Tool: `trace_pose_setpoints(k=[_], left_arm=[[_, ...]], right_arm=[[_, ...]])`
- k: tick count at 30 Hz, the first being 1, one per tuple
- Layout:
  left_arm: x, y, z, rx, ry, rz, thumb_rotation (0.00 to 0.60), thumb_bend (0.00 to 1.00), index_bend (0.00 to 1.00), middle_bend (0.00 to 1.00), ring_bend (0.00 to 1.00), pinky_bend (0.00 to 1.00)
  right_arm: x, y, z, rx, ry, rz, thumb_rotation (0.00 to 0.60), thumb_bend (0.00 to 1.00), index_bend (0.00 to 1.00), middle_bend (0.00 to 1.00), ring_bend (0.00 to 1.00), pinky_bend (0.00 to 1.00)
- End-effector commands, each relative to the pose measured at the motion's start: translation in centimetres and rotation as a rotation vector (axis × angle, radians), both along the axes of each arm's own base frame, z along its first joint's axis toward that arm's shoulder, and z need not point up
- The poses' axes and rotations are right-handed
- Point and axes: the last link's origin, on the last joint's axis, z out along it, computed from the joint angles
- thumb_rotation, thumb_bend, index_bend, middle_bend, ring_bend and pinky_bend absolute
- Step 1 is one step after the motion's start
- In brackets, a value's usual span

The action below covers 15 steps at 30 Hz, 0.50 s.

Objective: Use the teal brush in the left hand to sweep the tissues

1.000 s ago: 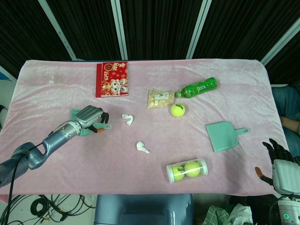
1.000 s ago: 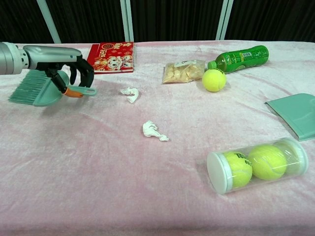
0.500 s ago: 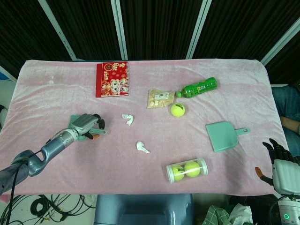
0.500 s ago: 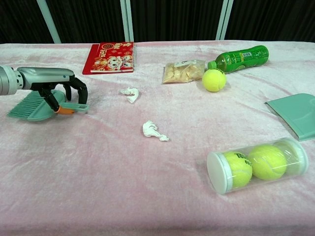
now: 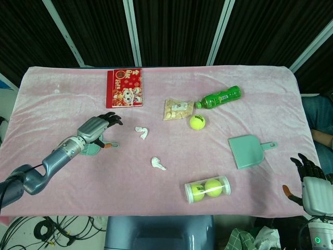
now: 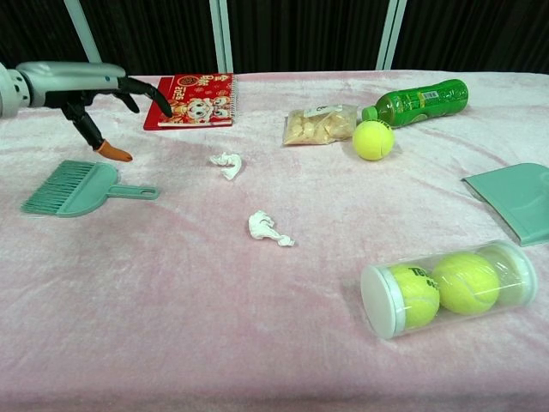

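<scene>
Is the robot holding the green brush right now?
No, the teal brush lies flat on the pink table cover while the left hand hovers above it with fingers spread, holding nothing.

The left arm reached in from 8 o'clock, its hand (image 5: 97,128) raised with fingers (image 6: 147,89) spread apart and nothing held. The right hand (image 5: 311,183) sat at 4 o'clock, at the frame's corner, fingers loosely spread upward and holding nothing.
</scene>
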Motion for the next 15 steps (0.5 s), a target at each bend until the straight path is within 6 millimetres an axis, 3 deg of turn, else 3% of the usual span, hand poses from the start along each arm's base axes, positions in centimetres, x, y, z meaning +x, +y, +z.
trace_pose_setpoints(k=[1, 3, 9, 13, 15], left_arm=[[0.4, -1.6, 4.2, 0.116, 0.002, -0.024, 0.6, 0.21, 0.24, 0.14, 0.04, 0.17], [0.0, -3.3, 5.3, 0.156, 0.034, -0.039, 0.6, 0.21, 0.24, 0.14, 0.05, 0.17], [-4.2, -11.6, 9.4, 0.356, 0.115, 0.033, 0.6, 0.21, 0.24, 0.18, 0.05, 0.22], [-7.1, -16.9, 10.4, 0.433, 0.126, 0.147, 0.6, 0.21, 0.24, 0.18, 0.04, 0.21], [-8.3, -18.9, 10.5, 0.442, 0.108, 0.196, 0.6, 0.21, 0.24, 0.17, 0.03, 0.14]], right_arm=[[-0.1, 0.0, 0.0, 0.0, -0.001, -0.003, 0.6, 0.17, 0.2, 0.09, 0.14, 0.18], [0.0, 0.0, 0.0, -0.001, -0.005, -0.006, 0.6, 0.17, 0.2, 0.09, 0.14, 0.18], [0.1, -0.2, 0.2, -0.006, 0.014, 0.01, 0.6, 0.17, 0.2, 0.09, 0.14, 0.18], [0.1, -0.2, 0.1, -0.004, 0.029, 0.027, 0.6, 0.17, 0.2, 0.09, 0.14, 0.18], [0.2, -0.2, 0.1, -0.004, 0.036, 0.036, 0.6, 0.17, 0.2, 0.09, 0.14, 0.18]])
